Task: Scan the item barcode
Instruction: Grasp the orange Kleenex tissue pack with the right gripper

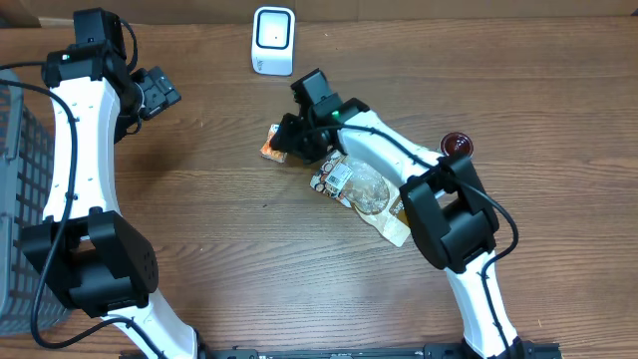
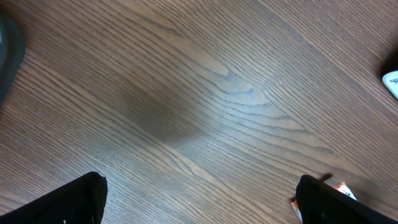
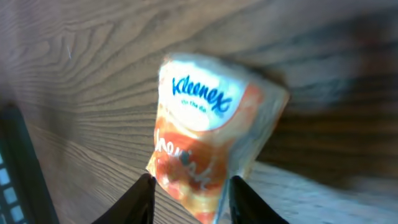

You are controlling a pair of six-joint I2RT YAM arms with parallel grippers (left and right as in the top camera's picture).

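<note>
Kleenex pack (image 3: 208, 124) between the right claw's closing fingers, near the white scanner (image 1: 273, 40)
Right claw's fingers closing on the pack's lower end, logo up to the wrist camera; pack mid-counter (image 1: 249, 259), just left of a clear snack bag (image 1: 359, 184); left claw (image 2: 199, 205) spread wide apart over the wood, well off to the left.

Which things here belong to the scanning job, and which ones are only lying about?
For the job:
- Kleenex pack, about to be held in the right gripper
- scanner

Lying about:
- clear bag
- dark red disc
- grey basket
</note>
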